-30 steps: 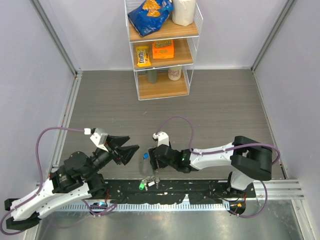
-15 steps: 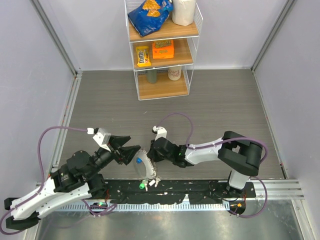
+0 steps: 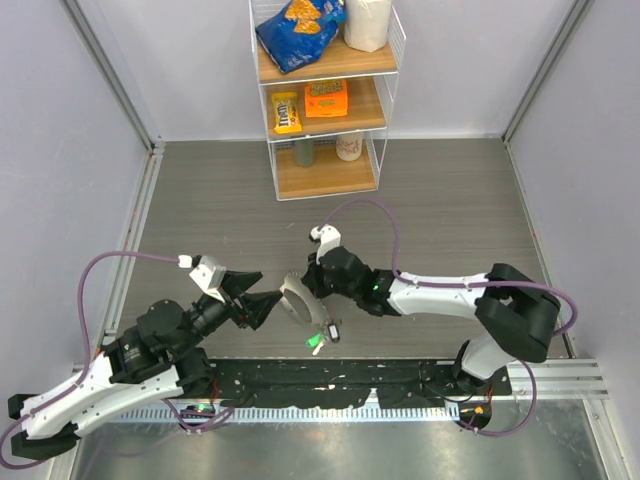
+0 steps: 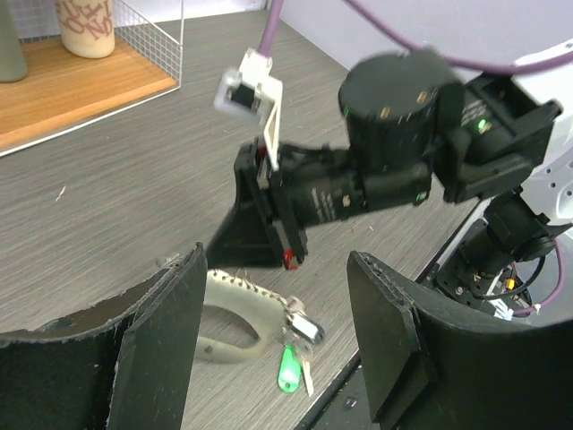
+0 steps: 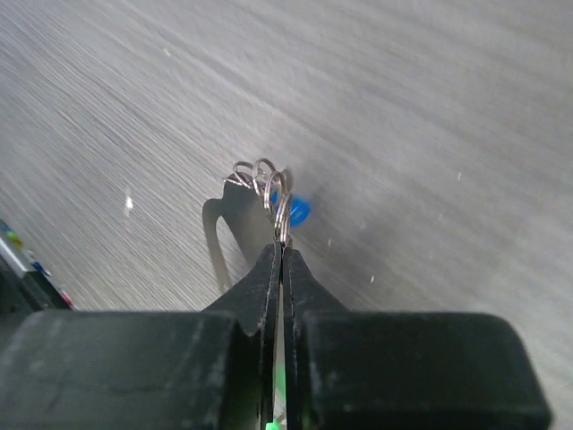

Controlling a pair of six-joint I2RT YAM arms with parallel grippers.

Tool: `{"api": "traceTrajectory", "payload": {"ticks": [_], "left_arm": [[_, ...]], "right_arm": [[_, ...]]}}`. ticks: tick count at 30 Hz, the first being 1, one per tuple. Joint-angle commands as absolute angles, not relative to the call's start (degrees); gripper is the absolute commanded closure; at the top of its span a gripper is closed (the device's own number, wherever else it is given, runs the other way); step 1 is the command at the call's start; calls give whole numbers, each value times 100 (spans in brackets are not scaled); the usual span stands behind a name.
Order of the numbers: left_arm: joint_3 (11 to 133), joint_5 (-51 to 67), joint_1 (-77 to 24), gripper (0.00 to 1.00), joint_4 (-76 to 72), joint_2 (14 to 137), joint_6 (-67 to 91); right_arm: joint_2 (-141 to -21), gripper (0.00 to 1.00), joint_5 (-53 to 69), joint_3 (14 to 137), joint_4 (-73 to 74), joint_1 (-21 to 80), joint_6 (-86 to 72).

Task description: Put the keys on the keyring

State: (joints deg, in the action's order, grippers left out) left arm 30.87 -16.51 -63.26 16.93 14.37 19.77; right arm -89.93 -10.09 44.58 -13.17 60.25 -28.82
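Note:
My right gripper [image 3: 300, 289] [image 5: 281, 246] is shut on the keyring [image 3: 294, 301], a pale grey floppy loop held at its upper end. In the right wrist view small wire coils [image 5: 265, 184] of the ring stick out past the shut fingertips, with a blue key [image 5: 296, 210] beside them. A green key [image 3: 315, 342] [image 4: 288, 369] and a silvery dark key [image 3: 331, 330] [image 4: 305, 328] dangle from the loop's lower end. My left gripper [image 3: 262, 298] [image 4: 277, 349] is open just left of the loop [image 4: 235, 312], which shows between its fingers untouched.
A wire shelf unit [image 3: 325, 100] with snack packs stands at the back of the table. A black mat [image 3: 340, 382] lines the near edge, just below the hanging keys. Grey walls close in both sides.
The right gripper shut on the keyring and carried it up and away from the near edge, keys trailing. The left gripper stayed where it was, still open.

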Motion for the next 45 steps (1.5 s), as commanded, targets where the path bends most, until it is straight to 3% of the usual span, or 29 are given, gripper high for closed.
{"api": "traceTrajectory", "payload": {"ticks": [1, 14, 28, 31, 34, 38, 45], "left_arm": [[3155, -1714, -6319, 30, 1389, 1494, 1846], [3138, -1775, -6319, 30, 1283, 1468, 1775], [3129, -1687, -6319, 30, 1222, 1512, 1977], [3111, -1731, -6319, 30, 1239, 1494, 2004], [3129, -1749, -6311, 30, 1257, 1503, 1995], [3138, -1775, -6319, 30, 1231, 1547, 1978], [3129, -1740, -6319, 30, 1116, 1696, 1925]], "right_arm": [[-8403, 95, -642, 5018, -1257, 5819, -2057], [-7277, 95, -132, 4816, -1187, 5801, -2118], [-9175, 94, 686, 5256, -1538, 5976, -2593], [-9211, 87, 773, 5221, -1678, 6038, -2619], [-8992, 62, 677, 5142, -1749, 6099, -2479], [-8333, 43, 370, 4940, -1495, 6135, -2207], [-7032, 39, -509, 4149, -591, 6135, -1732]]}}
